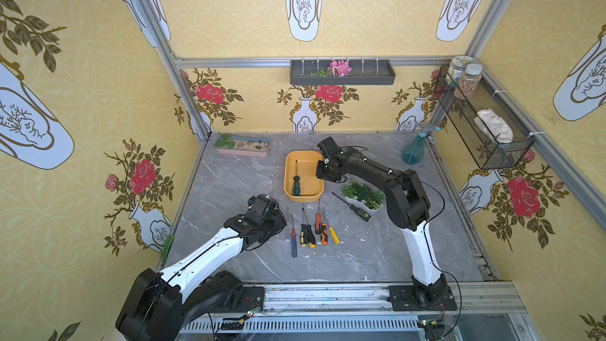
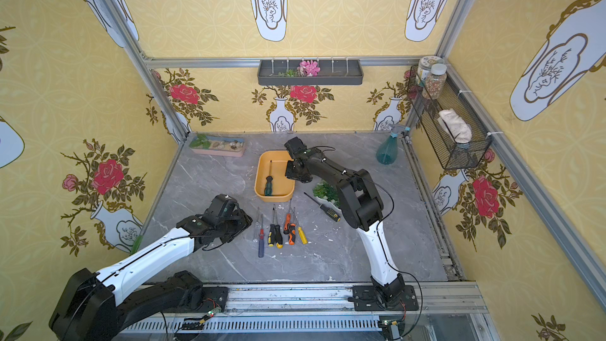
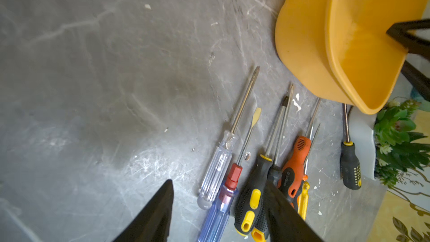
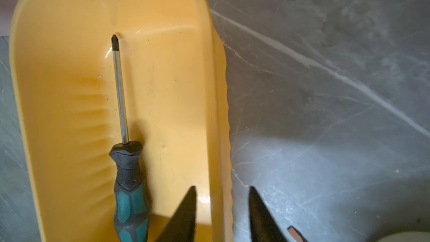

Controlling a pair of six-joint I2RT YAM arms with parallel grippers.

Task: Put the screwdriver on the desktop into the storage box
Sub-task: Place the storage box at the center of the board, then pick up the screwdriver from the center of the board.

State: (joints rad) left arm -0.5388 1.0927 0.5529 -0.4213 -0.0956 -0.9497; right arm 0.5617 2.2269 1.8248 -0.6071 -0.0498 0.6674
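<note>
Green-handled screwdriver [image 1: 296, 183] lies flat inside the storage box [image 1: 311, 172], close to its 9 o'clock wall; tip to 12, handle to 6. The box sits on the desktop [image 1: 229, 188], a bit past centre toward 12 (12 = far wall in both top views).

R gripper [image 4: 222, 188] hangs over the box's 3 o'clock rim; fingers apart, one over the box floor, the other over bare marble; nothing between them, clear of the screwdriver.

L gripper [image 3: 218, 181] is at approx 7 o'clock from the box, low by the handle ends of a row of screwdrivers [image 1: 310, 232]; fingers spread, holding nothing; can't tell if one finger touches the black-yellow handles.

The row lies on the desktop at 6 o'clock of the box, tips toward 12: clear handle, blue w/ red collar, two black-yellow, orange, yellow.

One black-handled screwdriver [image 1: 355, 210] lies slanted at approx 4 o'clock of the box, just beside the succulent dish [image 3: 363, 131].
</note>
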